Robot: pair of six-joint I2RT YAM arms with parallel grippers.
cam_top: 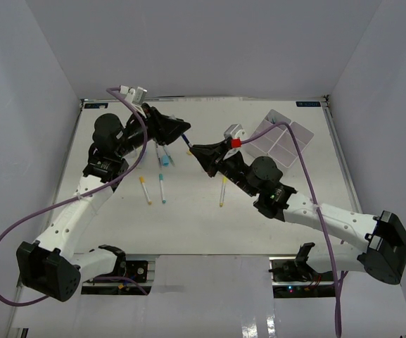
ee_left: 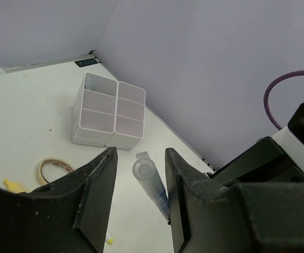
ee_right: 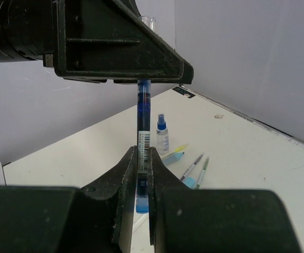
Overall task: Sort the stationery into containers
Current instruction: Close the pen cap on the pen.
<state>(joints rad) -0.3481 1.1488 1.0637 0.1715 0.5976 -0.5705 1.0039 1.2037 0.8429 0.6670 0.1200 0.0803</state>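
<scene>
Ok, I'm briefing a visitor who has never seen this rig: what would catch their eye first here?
The two arms meeting mid-table over one blue pen: the right gripper clamps one end while the left gripper's open fingers straddle the other end. Next, the white six-compartment tray at the far right corner, and loose pens lying on the table between the arms.

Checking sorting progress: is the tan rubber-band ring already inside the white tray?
No, the tan ring lies on the table, apart from the white tray.
</scene>
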